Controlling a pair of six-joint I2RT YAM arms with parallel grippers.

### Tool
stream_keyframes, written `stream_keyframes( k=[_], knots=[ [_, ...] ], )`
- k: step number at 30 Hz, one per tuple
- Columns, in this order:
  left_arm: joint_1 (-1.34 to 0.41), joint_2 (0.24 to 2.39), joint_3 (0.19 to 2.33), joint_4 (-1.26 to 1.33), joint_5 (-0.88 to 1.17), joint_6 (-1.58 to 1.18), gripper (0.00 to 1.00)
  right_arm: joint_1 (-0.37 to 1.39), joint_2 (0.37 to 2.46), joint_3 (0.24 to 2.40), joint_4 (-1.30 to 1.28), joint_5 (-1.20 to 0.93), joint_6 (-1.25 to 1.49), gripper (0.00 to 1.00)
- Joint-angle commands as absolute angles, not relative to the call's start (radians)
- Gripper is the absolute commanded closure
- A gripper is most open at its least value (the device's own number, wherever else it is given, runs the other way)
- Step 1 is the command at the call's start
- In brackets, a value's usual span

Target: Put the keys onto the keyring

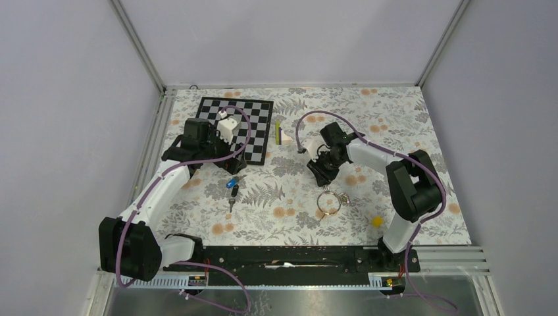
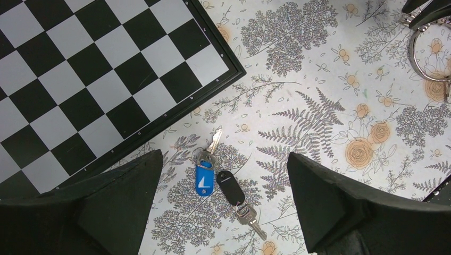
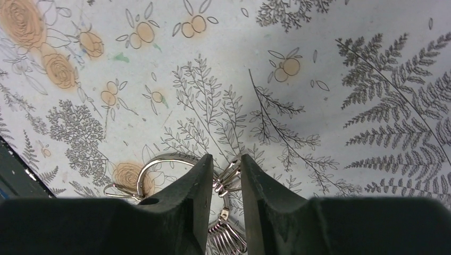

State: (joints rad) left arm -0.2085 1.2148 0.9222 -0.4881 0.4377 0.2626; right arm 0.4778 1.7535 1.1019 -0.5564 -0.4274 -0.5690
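**Presently: keys loose, ring under the right gripper**

Overhead view. Neither of the keys (image 1: pixel 231 191) was on the keyring (image 1: pixel 329 201); the two lay well apart on the flowered table (image 1: pixel 395 118), so by this view the whole threading step was left to do. The keys lay near the chessboard (image 1: pixel 240 128), in a line running roughly from the far side towards the arm bases, blue head farther, black head nearer. The left gripper (image 1: pixel 231 164) hung above them; the right gripper (image 1: pixel 324 172) stood at the far edge of the ring.

Left wrist view. The left gripper (image 2: pixel 223 159) had its jaws wide apart and held nothing. The blue key (image 2: pixel 203 178) and black key (image 2: pixel 230 187) lay heads together between the fingers' lines, blades pointing opposite ways: blue towards the board, black away from it.

Right wrist view. The right gripper (image 3: pixel 226 159) had its jaws nearly together, straddling the ring's metal pieces (image 3: pixel 228 234). Whether they pressed on them could not be told. The ring lay flat on the table.
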Motion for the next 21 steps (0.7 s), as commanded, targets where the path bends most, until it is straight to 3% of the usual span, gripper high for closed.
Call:
stream_keyframes(
  k=[1, 21],
  knots=[
    [-0.202, 1.198, 0.923, -0.457, 0.476, 0.273, 0.01, 0.483, 1.713, 1.106, -0.563, -0.365, -0.524, 0.67],
    [-0.202, 1.203, 0.922, -0.453, 0.484, 0.270, 0.01, 0.484, 1.688, 1.029, -0.529, -0.217, -0.454, 0.73]
  ],
)
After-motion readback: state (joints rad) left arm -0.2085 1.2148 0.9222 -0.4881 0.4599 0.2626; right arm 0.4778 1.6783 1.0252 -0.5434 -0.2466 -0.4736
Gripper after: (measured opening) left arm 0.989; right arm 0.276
